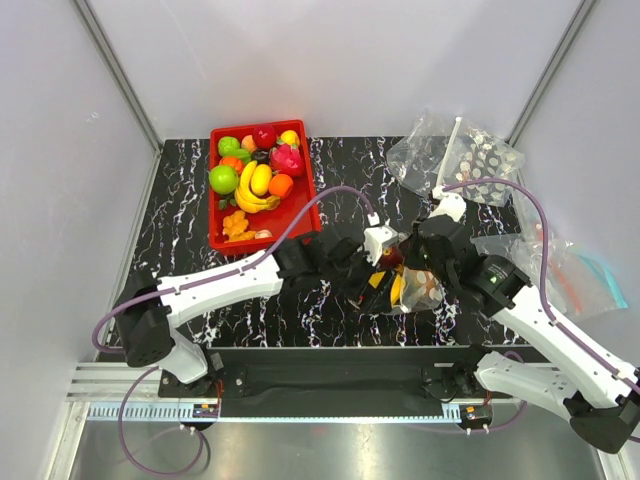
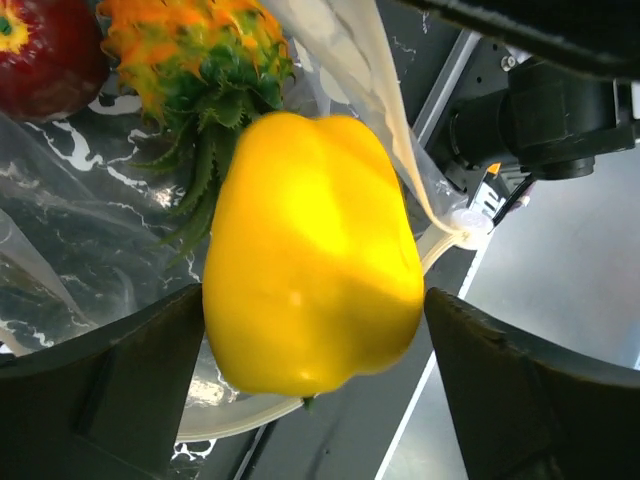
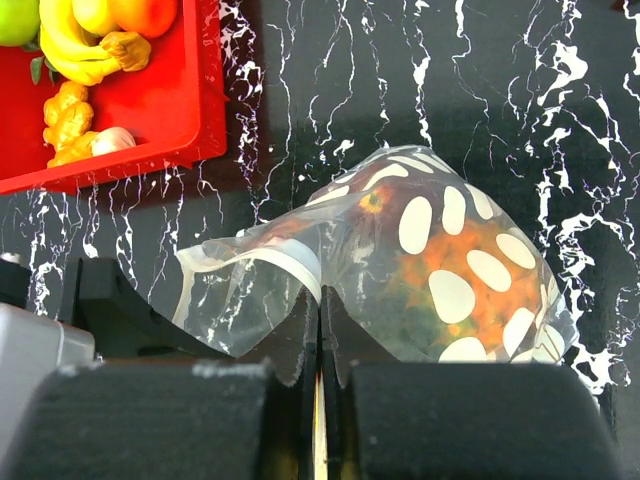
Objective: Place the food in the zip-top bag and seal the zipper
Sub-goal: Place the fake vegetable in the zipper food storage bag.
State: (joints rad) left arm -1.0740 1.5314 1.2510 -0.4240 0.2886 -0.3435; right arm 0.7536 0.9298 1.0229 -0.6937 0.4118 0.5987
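Observation:
My left gripper (image 2: 314, 300) is open around the yellow bell pepper (image 2: 310, 250) and lets it go at the mouth of the white-dotted zip-top bag (image 3: 440, 250). The pale zipper strip (image 2: 240, 418) curves behind the pepper. Inside the bag lie the orange pineapple (image 2: 190, 50) with green leaves and a dark red fruit (image 2: 45, 50). My right gripper (image 3: 320, 300) is shut on the bag's rim at the zipper (image 3: 280, 255) and lifts it open. In the top view both grippers meet at the bag (image 1: 425, 292) near the table's front, left gripper (image 1: 385, 272), right gripper (image 1: 415, 262).
A red tray (image 1: 300, 200) holding several toy fruits stands at the back left, and it also shows in the right wrist view (image 3: 150, 130). Other clear bags lie at the back right (image 1: 455, 155) and at the right edge (image 1: 575, 272).

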